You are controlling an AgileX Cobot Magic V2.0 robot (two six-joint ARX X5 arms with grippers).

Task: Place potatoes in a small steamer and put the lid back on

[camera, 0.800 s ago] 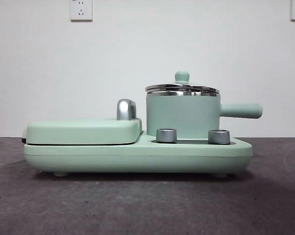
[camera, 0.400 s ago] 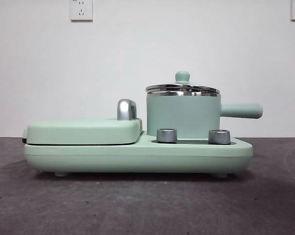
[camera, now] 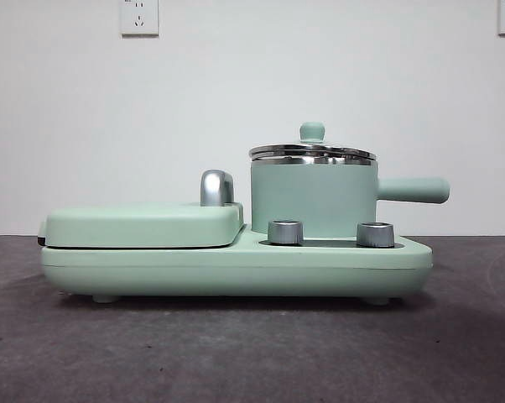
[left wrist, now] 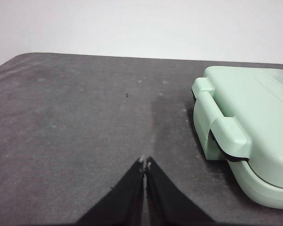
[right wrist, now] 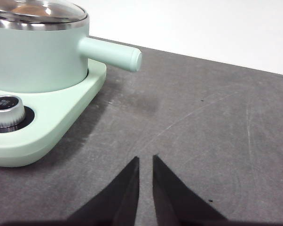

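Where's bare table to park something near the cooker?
Bare table lies beyond the steamer handle side, by the right gripper. More lies off the griddle cover end, by the left gripper. The cooker base is crowded.

A mint-green cooker base [camera: 236, 267] sits on a dark grey surface [camera: 236, 353], its flat hinged griddle cover [camera: 143, 225] closed at one end. A chrome handle [camera: 216, 187] rises behind the cover; two steel knobs [camera: 285, 232] front the base's other end. Two wall sockets [camera: 139, 17] show above it.
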